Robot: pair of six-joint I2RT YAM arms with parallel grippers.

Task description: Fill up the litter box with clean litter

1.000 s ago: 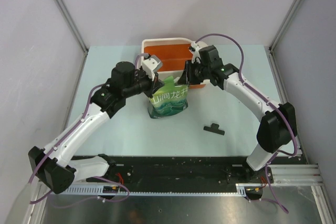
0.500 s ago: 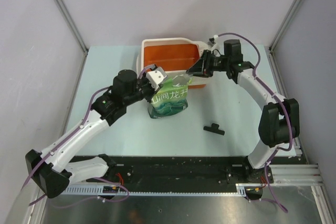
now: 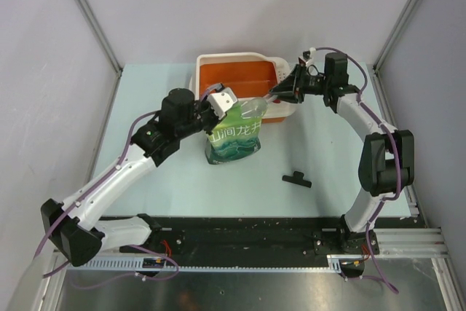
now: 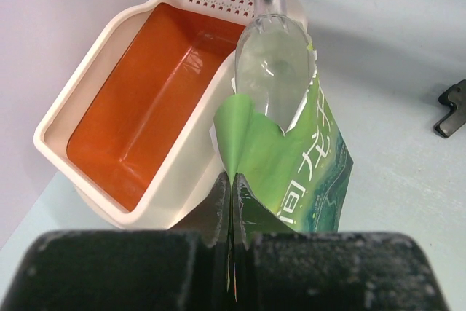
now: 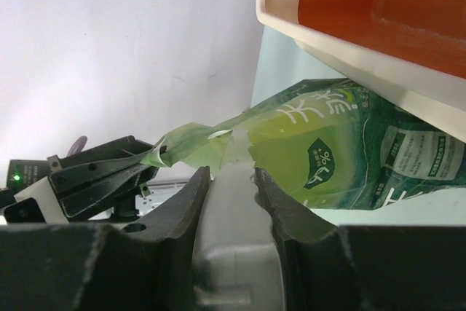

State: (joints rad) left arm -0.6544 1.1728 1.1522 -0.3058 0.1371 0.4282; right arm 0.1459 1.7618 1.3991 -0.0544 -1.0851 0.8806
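Note:
The litter box [image 3: 227, 56] stands at the back of the table, its orange floor [image 4: 145, 100] bare. No clean litter shows in any view. A green pouch [image 3: 233, 140] stands upright against the box's near wall. My left gripper [image 3: 222, 103] is shut on the pouch's top edge [image 4: 231, 180], holding its mouth open. My right gripper [image 3: 280, 92] is shut on the handle of a clear plastic scoop [image 4: 273, 71]. The scoop's bowl lies in the pouch mouth. In the right wrist view, the handle [image 5: 233, 223] sits between the fingers, below the pouch [image 5: 349, 158] and the box rim [image 5: 364, 60].
A small black part [image 3: 296, 178] lies on the pale mat right of the pouch; the left wrist view shows the same black part [image 4: 453, 107]. Grey walls close in the back and both sides. A black rail [image 3: 247, 234] runs along the near edge.
My right arm has swung back and to the right, away from the pouch, so the scoop now reaches across to the pouch mouth. My left gripper has kept its hold on the pouch.

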